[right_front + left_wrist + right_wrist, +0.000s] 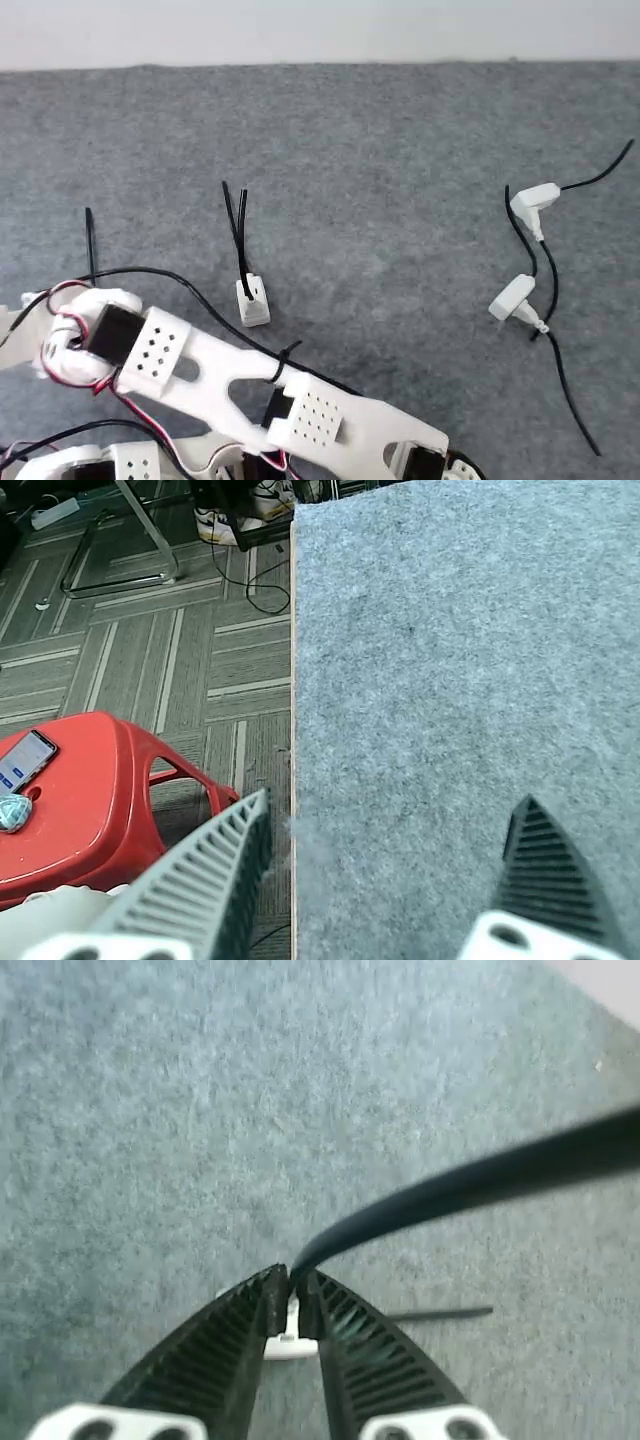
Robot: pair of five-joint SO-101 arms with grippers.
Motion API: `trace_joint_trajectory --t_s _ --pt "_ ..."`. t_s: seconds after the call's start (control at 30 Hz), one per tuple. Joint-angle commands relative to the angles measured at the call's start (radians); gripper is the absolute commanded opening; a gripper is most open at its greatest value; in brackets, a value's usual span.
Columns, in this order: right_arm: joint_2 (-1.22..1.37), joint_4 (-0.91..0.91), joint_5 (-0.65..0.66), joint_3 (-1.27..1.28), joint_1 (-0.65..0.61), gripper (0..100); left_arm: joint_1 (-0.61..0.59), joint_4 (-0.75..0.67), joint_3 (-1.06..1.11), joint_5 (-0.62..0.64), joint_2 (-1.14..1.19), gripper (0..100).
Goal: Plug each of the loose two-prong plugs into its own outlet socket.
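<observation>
We're at the last plug, by our reading. The right claw [292, 1275] is clenched on a small white piece [288, 1346] with a black cable rising from it, and we can't tell plug from socket there. The left claw [393, 800] hangs released over the table [450, 630], near its edge. The far plug [535, 203] and the near plug [512, 296] each sit plugged into their own socket. Next we need the last plug finished and the right claw's hold let go.

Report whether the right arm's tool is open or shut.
Shut. In the right wrist view the right tool is clamped on a small white piece with a black cable leading away.
</observation>
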Motion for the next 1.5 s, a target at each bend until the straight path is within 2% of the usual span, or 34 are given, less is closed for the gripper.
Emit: trace_joint_trajectory --t_s 0.0,0.4,0.6,1.17,1.47 --pt "-0.004 0.045 0.037 -0.092 0.028 0.8 -0.006 -0.037 -0.005 0.012 0.006 35" --pt "0.027 0.038 0.037 -0.114 0.056 0.8 -0.006 -0.037 -0.005 0.012 0.006 35" --pt "0.028 -0.022 0.034 -0.109 0.051 0.8 -0.006 -0.037 -0.004 0.012 0.006 35" --pt "0.073 -0.018 0.032 -0.12 0.027 0.8 -0.006 -0.037 -0.004 0.012 0.006 35" --pt "0.084 0.045 0.032 -0.23 -0.013 0.8 -0.006 -0.037 -0.004 0.012 0.006 35"
